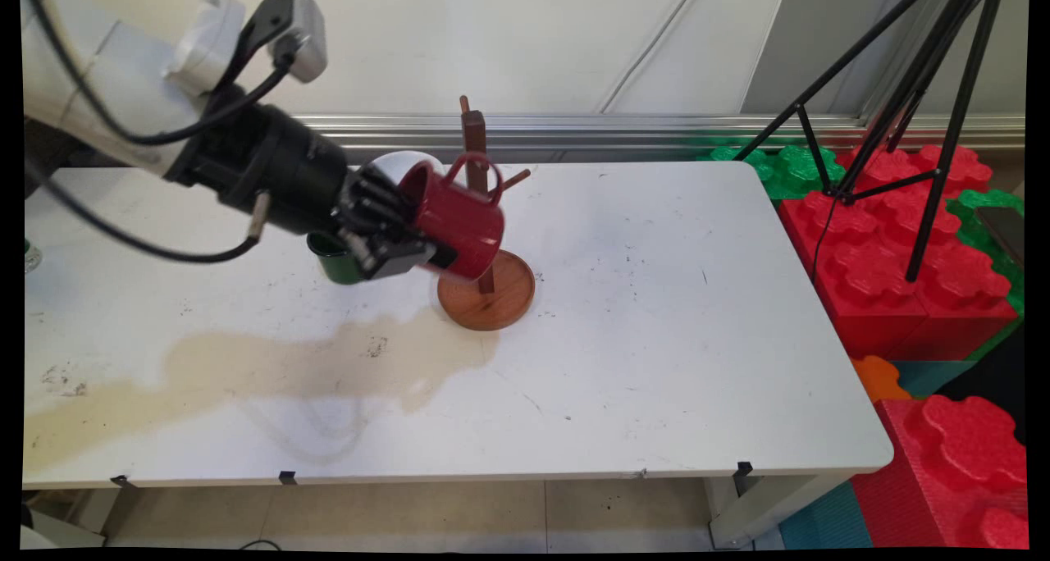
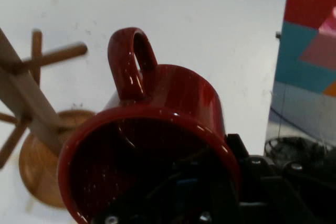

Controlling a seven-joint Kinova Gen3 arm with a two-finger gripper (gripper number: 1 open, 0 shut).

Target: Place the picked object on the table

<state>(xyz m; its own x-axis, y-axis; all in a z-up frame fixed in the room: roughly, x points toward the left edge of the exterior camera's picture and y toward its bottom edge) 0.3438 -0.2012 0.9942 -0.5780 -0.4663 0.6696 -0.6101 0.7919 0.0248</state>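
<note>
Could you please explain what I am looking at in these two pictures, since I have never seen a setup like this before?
The machine is a white robot arm ending in a black two-finger gripper. The wide picture comes from a fixed camera above the near side of the white table, looking down across it towards the wall. The other picture comes from a camera on the robot's hand, looking along the gripper.

The gripper holds a red mug by its rim, tipped on its side, with one finger inside it. The hand view looks straight into the mug, with the handle pointing up.

Just behind the mug stands a wooden mug tree: a round base, an upright post and short pegs. A green cup and a white rounded object sit partly hidden behind the gripper. A large brownish shadow falls on the table.
</note>
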